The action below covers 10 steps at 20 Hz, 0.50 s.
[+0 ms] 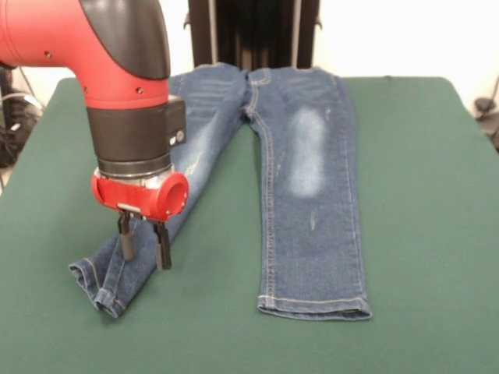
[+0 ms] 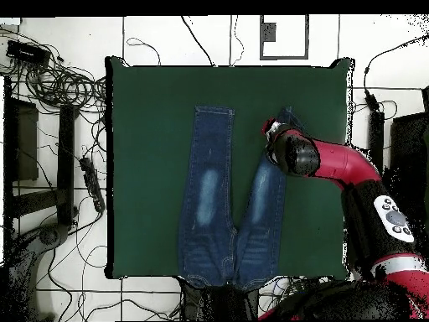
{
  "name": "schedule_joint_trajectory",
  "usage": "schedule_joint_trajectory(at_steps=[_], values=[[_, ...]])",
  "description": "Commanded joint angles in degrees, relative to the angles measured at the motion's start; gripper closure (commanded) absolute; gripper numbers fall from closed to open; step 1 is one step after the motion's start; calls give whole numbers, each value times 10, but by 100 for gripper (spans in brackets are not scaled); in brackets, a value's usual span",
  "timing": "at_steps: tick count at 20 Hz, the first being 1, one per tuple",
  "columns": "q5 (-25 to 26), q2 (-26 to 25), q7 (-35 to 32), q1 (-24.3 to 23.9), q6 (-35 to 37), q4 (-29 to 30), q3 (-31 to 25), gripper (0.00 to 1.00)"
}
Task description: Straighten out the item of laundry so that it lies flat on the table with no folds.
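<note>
A pair of blue jeans (image 1: 312, 171) lies on the dark green table (image 1: 421, 234), waistband at the far edge. The right leg is straight and flat, with a faded patch on the thigh. The left leg runs out at a slant, and its hem (image 1: 101, 290) is crumpled and partly folded. My gripper (image 1: 143, 251) points down over this slanted leg just above the hem, open, with denim showing between the fingertips, which are at or just above the cloth. From above, the jeans (image 2: 205, 193) form a narrow V and the gripper (image 2: 271, 131) sits near the angled leg's end.
Wide bare felt surrounds the jeans on both sides and toward the near edge (image 1: 234, 351). Off the table, tangled cables (image 2: 50, 80) and a power strip (image 2: 90, 180) lie on the tiled floor.
</note>
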<state>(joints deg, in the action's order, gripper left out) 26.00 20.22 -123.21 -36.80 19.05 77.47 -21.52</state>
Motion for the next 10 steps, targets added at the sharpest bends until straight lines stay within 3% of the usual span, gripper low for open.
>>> schedule_joint_trajectory(at_steps=[1, 10], values=[[2, -31, 23, 20, 5, -27, -38, 0], [9, -53, 61, 9, 22, -72, -59, 0]])
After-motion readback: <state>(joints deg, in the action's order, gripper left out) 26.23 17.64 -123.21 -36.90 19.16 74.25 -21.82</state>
